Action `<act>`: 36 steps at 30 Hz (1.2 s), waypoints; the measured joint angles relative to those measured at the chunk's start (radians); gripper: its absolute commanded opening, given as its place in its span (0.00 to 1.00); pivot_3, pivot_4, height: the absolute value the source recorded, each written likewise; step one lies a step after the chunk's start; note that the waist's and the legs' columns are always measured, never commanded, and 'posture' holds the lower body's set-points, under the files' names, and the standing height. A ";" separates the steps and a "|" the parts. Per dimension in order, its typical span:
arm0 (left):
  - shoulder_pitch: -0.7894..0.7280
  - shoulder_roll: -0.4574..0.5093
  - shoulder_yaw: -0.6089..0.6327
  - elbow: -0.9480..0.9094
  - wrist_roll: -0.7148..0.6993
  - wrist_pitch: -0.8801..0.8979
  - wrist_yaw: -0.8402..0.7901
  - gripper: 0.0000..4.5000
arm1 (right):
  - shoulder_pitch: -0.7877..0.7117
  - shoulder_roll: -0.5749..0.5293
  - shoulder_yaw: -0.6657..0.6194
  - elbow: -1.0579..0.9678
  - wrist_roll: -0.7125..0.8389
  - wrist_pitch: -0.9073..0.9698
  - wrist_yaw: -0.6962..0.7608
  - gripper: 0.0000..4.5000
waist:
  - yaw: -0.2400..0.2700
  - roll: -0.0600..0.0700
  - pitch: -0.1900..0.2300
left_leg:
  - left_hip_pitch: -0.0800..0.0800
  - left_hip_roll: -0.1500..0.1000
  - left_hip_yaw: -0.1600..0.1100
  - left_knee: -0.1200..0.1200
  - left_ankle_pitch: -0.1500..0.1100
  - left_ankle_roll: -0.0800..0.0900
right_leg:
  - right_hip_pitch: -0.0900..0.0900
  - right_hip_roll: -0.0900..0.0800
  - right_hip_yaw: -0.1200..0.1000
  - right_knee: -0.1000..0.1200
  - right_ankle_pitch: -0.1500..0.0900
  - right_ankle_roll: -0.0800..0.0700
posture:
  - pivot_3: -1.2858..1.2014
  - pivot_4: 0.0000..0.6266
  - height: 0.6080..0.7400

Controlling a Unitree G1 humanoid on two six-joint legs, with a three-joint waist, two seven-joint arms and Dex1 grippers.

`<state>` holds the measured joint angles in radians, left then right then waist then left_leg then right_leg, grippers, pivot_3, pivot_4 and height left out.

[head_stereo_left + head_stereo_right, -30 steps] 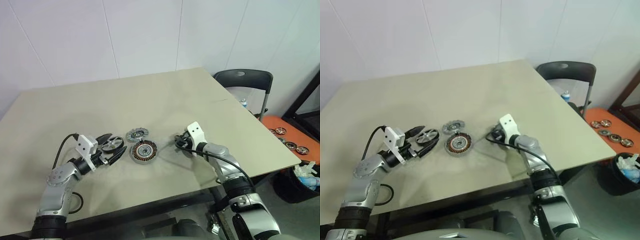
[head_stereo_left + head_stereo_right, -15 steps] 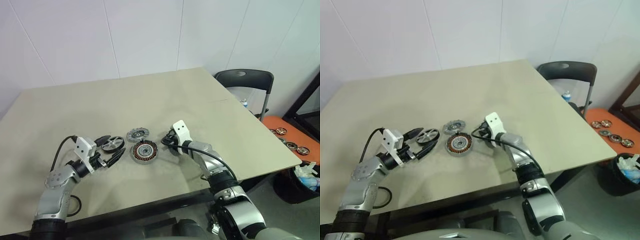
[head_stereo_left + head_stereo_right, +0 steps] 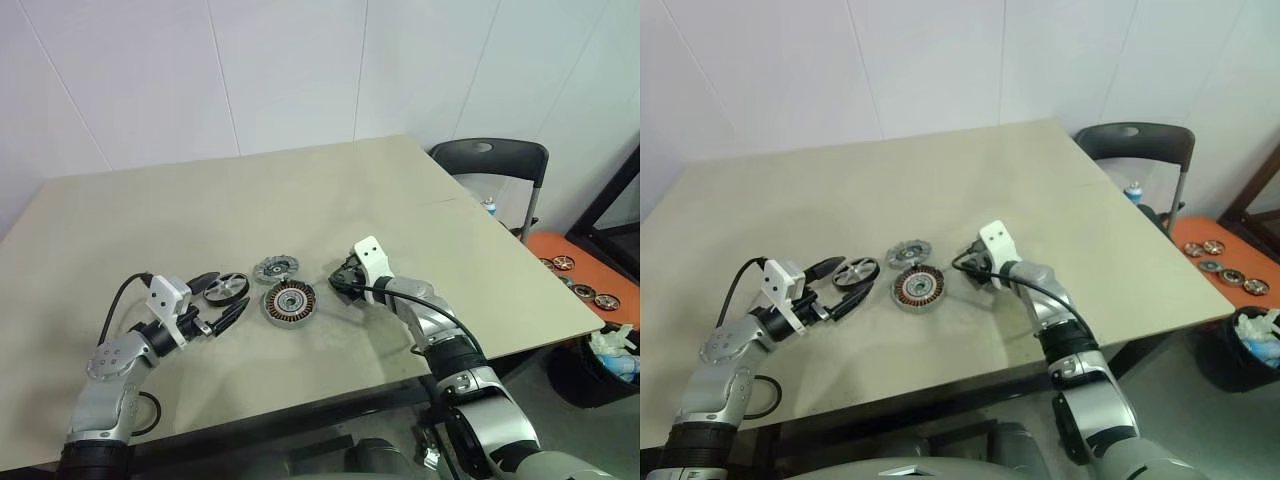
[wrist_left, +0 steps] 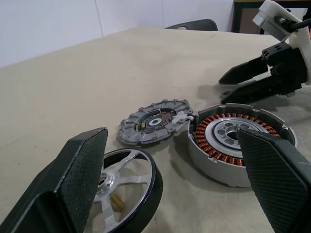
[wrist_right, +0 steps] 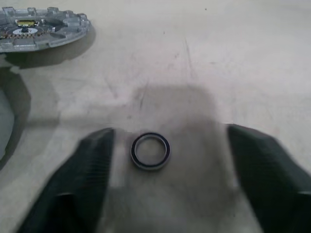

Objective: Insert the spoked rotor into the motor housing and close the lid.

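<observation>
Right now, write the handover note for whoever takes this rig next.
Left gripper: open, low over the table, fingers either side of the spoked rotor, not closed on it.
Right gripper: open, empty, hovering over a small ring on the table, just right of the motor housing.
The spoked rotor rests tilted left of the housing. The lid lies flat behind the housing, beside it.
Done: nothing assembled; the housing is open, windings showing.
Left: pick up the rotor, seat it in the housing, then put on the lid.
</observation>
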<state>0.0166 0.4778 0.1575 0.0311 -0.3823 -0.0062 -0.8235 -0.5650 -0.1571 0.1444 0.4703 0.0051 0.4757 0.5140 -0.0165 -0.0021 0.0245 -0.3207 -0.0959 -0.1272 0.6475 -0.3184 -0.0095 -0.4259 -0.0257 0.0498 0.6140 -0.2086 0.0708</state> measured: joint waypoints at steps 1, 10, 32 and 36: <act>-0.001 0.000 0.000 0.000 0.000 0.000 0.000 1.00 | 0.002 -0.003 0.004 -0.010 0.000 0.011 0.011 1.00 | 0.000 0.000 0.000 | 0.000 0.000 0.000 0.000 0.000 0.000 | 0.000 0.000 0.000 0.000 0.000 0.000 | 0.52 0.00 1.00; -0.002 0.000 0.000 0.000 0.001 0.000 0.005 1.00 | 0.009 0.000 0.009 -0.038 0.002 0.042 0.043 0.65 | -0.001 0.000 0.000 | 0.000 0.000 0.000 0.000 0.000 0.000 | 0.000 0.000 0.000 0.000 0.000 0.000 | 0.52 0.00 1.00; -0.021 -0.008 -0.006 0.002 0.010 -0.008 0.026 1.00 | 0.020 0.011 0.036 -0.053 0.010 0.028 0.062 0.14 | 0.001 0.000 0.000 | 0.000 0.000 0.000 0.000 0.000 0.000 | 0.000 0.000 0.000 0.001 0.000 0.000 | 0.52 0.00 1.00; -0.023 -0.008 -0.006 0.005 0.012 -0.009 0.028 1.00 | 0.017 0.030 0.007 -0.053 0.046 0.007 0.065 0.14 | 0.001 0.000 0.000 | 0.000 0.000 0.000 0.000 0.000 0.000 | 0.000 0.000 0.000 0.000 0.000 0.000 | 0.52 0.00 1.00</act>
<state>-0.0066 0.4701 0.1515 0.0364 -0.3702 -0.0149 -0.7957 -0.5482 -0.1271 0.1513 0.4172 0.0512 0.4826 0.5790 -0.0153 -0.0021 0.0246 -0.3210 -0.0958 -0.1272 0.6477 -0.3184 -0.0096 -0.4262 -0.0256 0.0498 0.6141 -0.2086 0.0709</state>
